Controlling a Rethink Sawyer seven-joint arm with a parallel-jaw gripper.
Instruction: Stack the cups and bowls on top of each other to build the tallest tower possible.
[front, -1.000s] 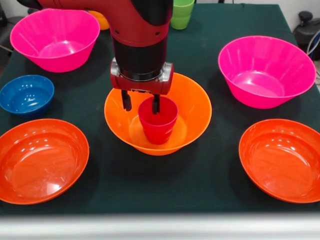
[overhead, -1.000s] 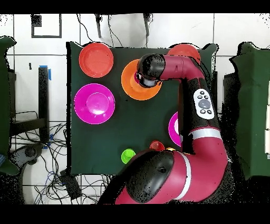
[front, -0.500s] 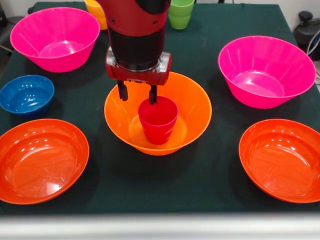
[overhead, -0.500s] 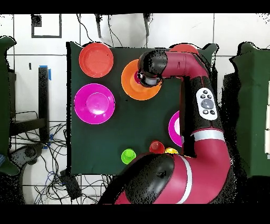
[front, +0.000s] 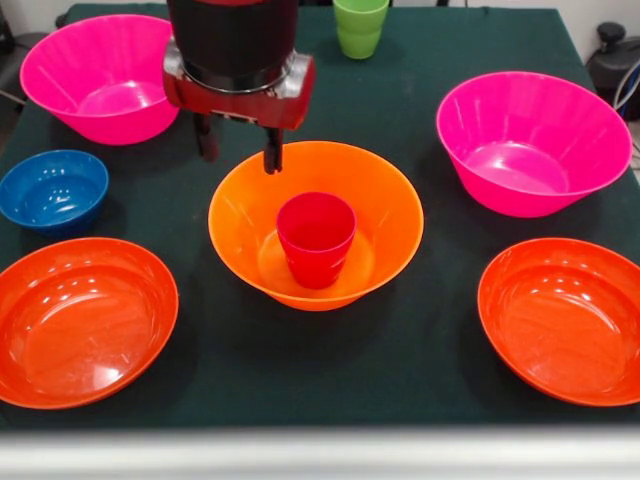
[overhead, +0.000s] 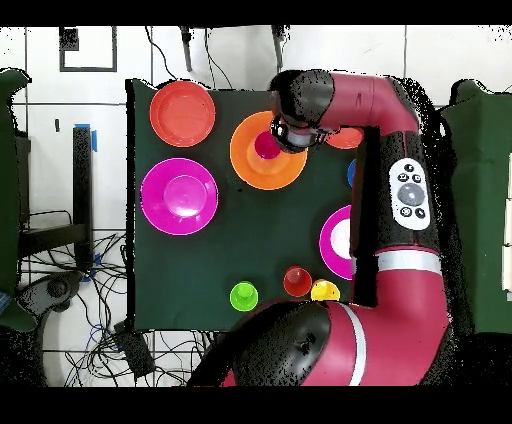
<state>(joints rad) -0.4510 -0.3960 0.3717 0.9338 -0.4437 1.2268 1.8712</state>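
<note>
A red cup (front: 316, 238) stands upright inside the large orange bowl (front: 392, 205) at the table's middle. My gripper (front: 239, 147) hangs open and empty above the bowl's far left rim, clear of the cup. The small blue bowl (front: 52, 188) sits at the left. Two pink bowls (front: 110, 75) (front: 533, 140) stand at the back left and at the right. Two shallow red-orange bowls (front: 85, 318) (front: 565, 318) lie at the front corners. A green cup (front: 360, 27) stands at the far edge. From overhead, the arm's wrist hides the gripper beside the orange bowl (overhead: 245, 160).
Overhead, a green cup (overhead: 243, 296), an orange-red cup (overhead: 297, 281) and a yellow cup (overhead: 324, 291) stand in a row by the robot's base. The arm (overhead: 400, 190) covers part of one pink bowl (overhead: 333, 240) and most of the blue bowl.
The gripper has let go of the red cup's rim, risen, and moved left in the front view. The cup stays upright in the orange bowl.
</note>
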